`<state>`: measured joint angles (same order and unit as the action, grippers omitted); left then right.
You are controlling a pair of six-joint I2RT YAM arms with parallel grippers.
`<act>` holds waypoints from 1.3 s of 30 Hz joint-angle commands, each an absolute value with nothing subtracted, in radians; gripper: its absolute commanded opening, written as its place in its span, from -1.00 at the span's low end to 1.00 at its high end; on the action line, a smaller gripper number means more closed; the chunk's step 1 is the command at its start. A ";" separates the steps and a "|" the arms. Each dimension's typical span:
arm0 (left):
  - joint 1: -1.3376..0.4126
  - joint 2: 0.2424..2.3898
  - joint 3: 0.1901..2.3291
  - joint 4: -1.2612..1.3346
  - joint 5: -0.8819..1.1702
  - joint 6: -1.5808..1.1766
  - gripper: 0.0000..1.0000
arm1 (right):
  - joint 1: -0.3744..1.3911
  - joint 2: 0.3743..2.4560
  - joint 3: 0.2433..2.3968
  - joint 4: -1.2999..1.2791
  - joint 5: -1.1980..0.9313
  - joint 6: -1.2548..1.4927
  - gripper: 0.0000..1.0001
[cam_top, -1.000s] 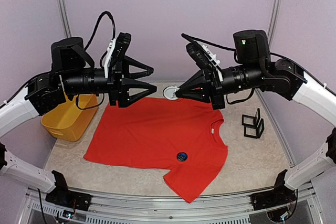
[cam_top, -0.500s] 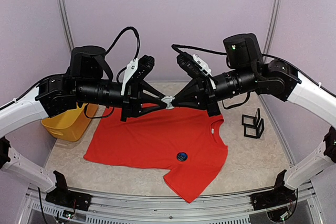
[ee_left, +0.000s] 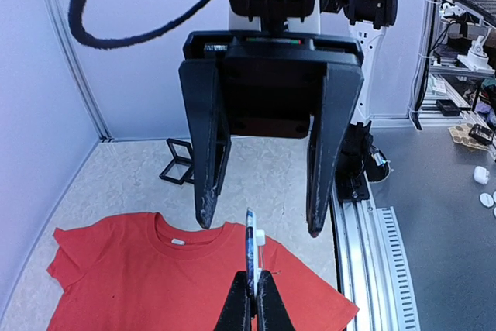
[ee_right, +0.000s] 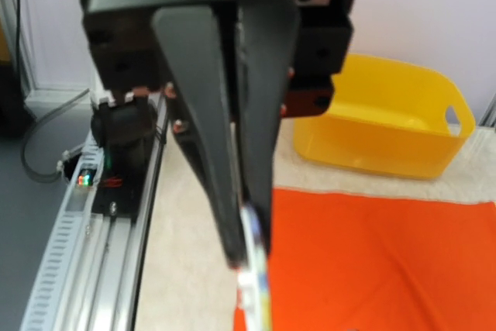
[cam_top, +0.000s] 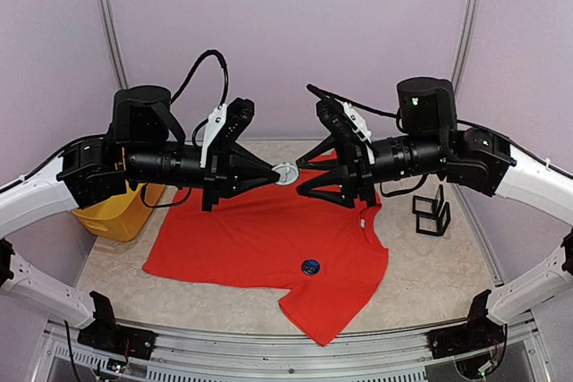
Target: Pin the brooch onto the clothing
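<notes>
Backing off rightward, the right gripper (cam_top: 302,179) has spread its jaws; the left gripper (cam_top: 276,174) now pinches the brooch (cam_top: 286,173) mid-frame, above the red T-shirt (cam_top: 251,234) lying flat at lower centre.

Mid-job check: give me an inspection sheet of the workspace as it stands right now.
Surface: beige speckled table, largely covered by the shirt.
Job's things: red shirt lies spread on the table; small round brooch is held in the air above it, not on the cloth.
Clutter: yellow bin at left; black frames at right; dark round badge on the shirt, pinned or loose cannot be told.
Grippers: left gripper shut on the brooch; right gripper open, facing the brooch, no contact seen.
Cables: black cable loop above the left wrist; second cable along the right; no snag seen.
Surroundings: pale walls, metal posts.
</notes>
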<state>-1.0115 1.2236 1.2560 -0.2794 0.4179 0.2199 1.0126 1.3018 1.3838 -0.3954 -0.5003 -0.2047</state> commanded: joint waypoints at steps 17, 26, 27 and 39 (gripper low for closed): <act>-1.032 1.181 1.238 -0.186 0.457 0.222 -1.00 | 1.021 1.296 1.195 0.155 -0.551 -0.003 -0.05; -1.037 1.175 1.230 -0.188 0.492 0.239 -1.00 | 1.022 1.293 1.189 0.128 -0.498 -0.005 -0.26; -1.040 1.176 1.231 -0.193 0.501 0.249 -1.00 | 1.022 1.294 1.190 0.127 -0.486 -0.003 -0.30; -1.081 1.188 1.232 -0.218 0.548 0.301 -1.00 | 1.018 1.327 1.243 0.050 -0.342 -0.003 -0.31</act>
